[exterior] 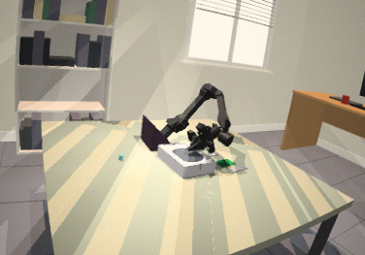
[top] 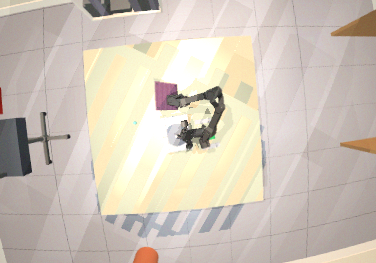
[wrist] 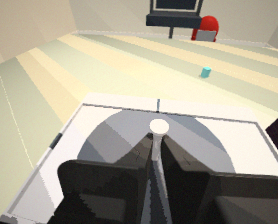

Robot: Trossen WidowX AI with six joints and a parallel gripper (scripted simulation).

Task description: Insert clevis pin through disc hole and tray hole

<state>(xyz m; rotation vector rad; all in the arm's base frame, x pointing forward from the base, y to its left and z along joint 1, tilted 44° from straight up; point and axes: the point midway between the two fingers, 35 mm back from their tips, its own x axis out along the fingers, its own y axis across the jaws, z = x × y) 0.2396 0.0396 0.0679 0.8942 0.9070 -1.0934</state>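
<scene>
The gripper [top: 183, 134] [exterior: 192, 148] [wrist: 156, 137] grips the clevis pin [wrist: 159, 127], head uppermost. The aluminium disc [top: 173, 134] [exterior: 182, 153] [wrist: 112, 140] lies inside the steel tray [top: 169, 119] [exterior: 195, 172] [wrist: 65, 156].

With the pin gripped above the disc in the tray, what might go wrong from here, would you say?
The fingers hide the disc's middle in the wrist view, so the pin might miss the hole and nudge the disc. The gripper also sits low over the tray, so it could brush the rim.
</scene>
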